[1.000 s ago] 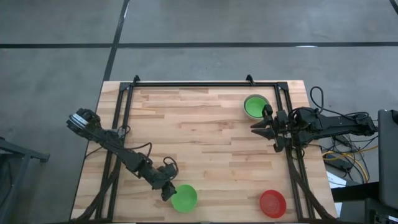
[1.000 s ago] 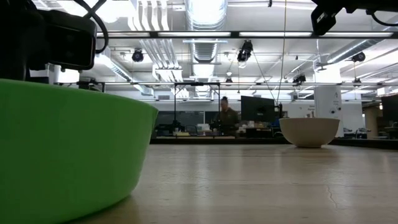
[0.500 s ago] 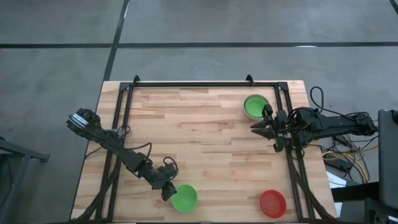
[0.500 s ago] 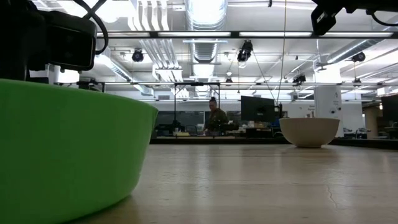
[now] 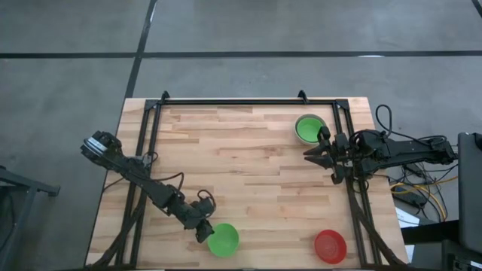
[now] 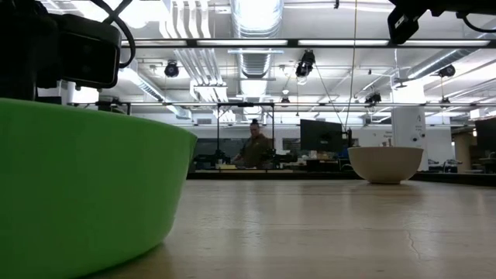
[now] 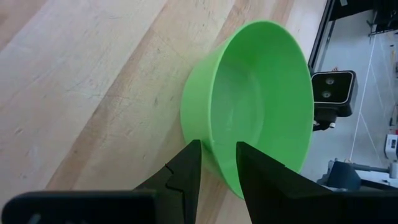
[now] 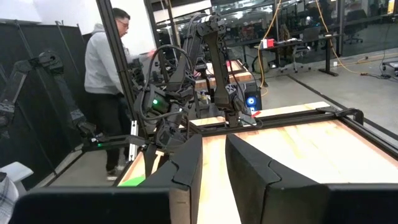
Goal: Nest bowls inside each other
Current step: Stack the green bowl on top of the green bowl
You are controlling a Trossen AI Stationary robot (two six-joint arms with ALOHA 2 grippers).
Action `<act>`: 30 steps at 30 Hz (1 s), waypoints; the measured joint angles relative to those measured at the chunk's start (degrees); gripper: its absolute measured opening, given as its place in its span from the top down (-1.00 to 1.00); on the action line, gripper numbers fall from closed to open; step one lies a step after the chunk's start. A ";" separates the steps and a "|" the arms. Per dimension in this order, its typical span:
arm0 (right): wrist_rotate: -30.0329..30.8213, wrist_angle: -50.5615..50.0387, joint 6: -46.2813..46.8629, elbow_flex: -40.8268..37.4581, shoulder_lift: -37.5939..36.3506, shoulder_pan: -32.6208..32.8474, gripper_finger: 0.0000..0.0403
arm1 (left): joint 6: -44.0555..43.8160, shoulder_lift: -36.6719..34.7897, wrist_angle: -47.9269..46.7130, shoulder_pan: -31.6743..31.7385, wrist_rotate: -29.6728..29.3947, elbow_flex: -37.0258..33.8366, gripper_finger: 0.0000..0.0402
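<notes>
The left hand (image 5: 203,232) sits low at the near edge of the wooden surface (image 5: 241,173), its two fingers standing part open around the rim of a green bowl (image 5: 224,239), one finger inside the wall and one outside as the left wrist view shows. The right hand (image 5: 315,155) hovers near the far right corner, just beside a second green bowl (image 5: 309,128) that rests inside a pale grey-white bowl (image 6: 384,163); its fingers stand slightly apart with nothing between them. A red bowl (image 5: 330,246) lies alone at the near right corner, well apart from both hands. Beyond the surface, a person (image 8: 109,68) stands beside other equipment.
</notes>
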 joint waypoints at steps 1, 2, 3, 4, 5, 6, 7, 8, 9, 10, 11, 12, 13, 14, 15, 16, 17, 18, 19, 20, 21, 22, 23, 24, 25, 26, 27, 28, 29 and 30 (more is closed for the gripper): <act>0.01 0.00 0.00 0.00 -0.02 0.00 0.66 | -0.03 0.00 0.01 0.00 0.00 0.01 0.47; 0.01 0.00 0.00 0.00 0.00 0.01 0.66 | -0.20 0.00 0.02 0.00 0.03 0.01 0.47; 0.01 0.00 0.00 0.00 0.00 0.00 0.66 | -0.42 0.00 0.02 0.00 0.09 0.01 0.47; 0.02 0.00 0.00 0.00 0.00 0.01 0.65 | -0.59 0.05 0.03 0.00 0.31 0.01 0.47; 0.01 0.00 0.00 0.00 0.00 0.00 0.64 | -0.64 0.15 0.04 0.00 0.56 0.03 0.47; 0.01 0.00 0.00 0.00 0.00 0.00 0.64 | -0.66 0.31 0.04 0.00 0.59 0.05 0.47; -0.01 0.00 0.00 0.00 0.00 0.00 0.63 | -0.67 0.51 0.04 0.00 0.66 0.05 0.47; 0.01 0.00 0.00 0.00 -0.01 0.00 0.62 | -0.67 0.62 0.00 0.00 0.74 0.05 0.47; 0.00 0.00 0.00 0.00 0.00 0.00 0.61 | -0.64 0.69 -0.11 0.00 0.74 0.05 0.47; 0.00 0.00 -0.01 0.00 0.00 0.00 0.61 | -0.55 0.72 -0.11 0.00 0.74 0.05 0.47; 0.00 0.00 0.00 0.00 -0.02 0.00 0.60 | -0.43 0.72 -0.07 0.00 0.74 0.05 0.48; 0.01 0.00 0.00 0.00 0.00 0.01 0.60 | -0.14 0.72 -0.07 0.00 0.74 0.05 0.49; 0.01 0.00 0.00 0.00 0.00 0.00 0.61 | -0.05 0.72 -0.07 0.00 0.74 0.05 0.50; -0.01 0.00 0.00 0.00 -0.01 -0.01 0.61 | -0.02 0.74 -0.07 0.00 0.76 0.05 0.53; 0.02 0.00 0.00 0.00 -0.01 -0.02 0.62 | -0.04 0.74 -0.07 0.00 0.76 0.05 0.57; -0.01 0.00 0.00 0.00 0.00 0.01 0.63 | -0.03 0.74 -0.04 0.00 0.76 0.05 0.61; 0.02 0.00 0.00 0.00 0.00 0.01 0.64 | -0.03 0.74 -0.03 0.00 0.76 0.05 0.66; 0.01 0.00 0.00 0.00 -0.02 0.01 0.64 | -0.02 0.74 -0.01 0.00 0.76 0.05 0.71; -0.01 0.00 0.00 0.00 0.00 0.00 0.65 | -0.02 0.74 0.07 0.00 0.76 0.05 0.77; -0.01 0.00 0.00 0.00 -0.01 0.01 0.66 | -0.02 0.74 0.09 0.01 0.76 0.05 0.83; 0.01 0.00 0.00 0.00 -0.01 0.01 0.66 | 0.03 0.75 0.05 0.04 0.77 0.05 0.89; 0.00 0.00 0.00 0.00 0.00 0.00 0.66 | 0.02 0.77 0.00 0.07 0.81 0.05 0.94; 0.00 0.00 -0.02 0.00 -0.02 -0.01 0.66 | 0.02 0.79 0.09 0.11 0.86 0.05 0.96; -0.01 0.00 0.00 0.00 0.00 -0.02 0.65 | 0.13 0.79 0.02 0.17 0.96 0.05 0.96; -0.01 0.00 0.00 0.00 -0.02 0.01 0.65 | 0.11 0.79 0.04 0.19 0.94 0.05 0.95; 0.00 0.00 0.00 0.00 0.00 -0.02 0.64 | 0.14 0.79 0.01 0.24 0.96 0.05 0.95; 0.00 0.00 0.00 0.00 0.00 0.00 0.63 | 0.13 0.79 -0.01 0.29 0.94 0.05 0.94; -0.01 0.00 0.00 0.00 0.00 -0.01 0.63 | 0.13 0.79 0.00 0.32 0.95 0.05 0.94; 0.00 0.00 0.00 0.00 0.00 -0.01 0.62 | 0.13 0.79 0.00 0.41 0.94 0.04 0.95; 0.01 0.00 0.00 0.00 0.00 -0.02 0.61 | 0.13 0.79 0.00 0.53 0.96 0.03 0.96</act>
